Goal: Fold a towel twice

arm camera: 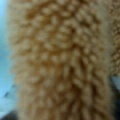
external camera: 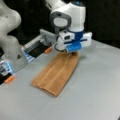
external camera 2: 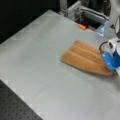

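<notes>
Fuzzy tan-orange terry towel (arm camera: 62,62) fills wrist view, folded long on grey bench (external camera: 95,85); my end effector (external camera: 72,52) at its far end, gripping it.

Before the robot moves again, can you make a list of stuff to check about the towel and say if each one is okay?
1. Towel lies on the grey table, away from its edges: ok.
2. Towel is narrowed into a long strip, so it looks folded at least once: ok, though how many layers cannot be told.
3. Gripper is down at the towel's end at a front view's top: ok.
4. Gripper has hold of the cloth: ok; the jaws are closed on it, and the wrist view shows fuzzy terry up close.
5. Table beside the towel is free of clutter: ok; the small orange piece sits apart, near the table's back edge.
</notes>
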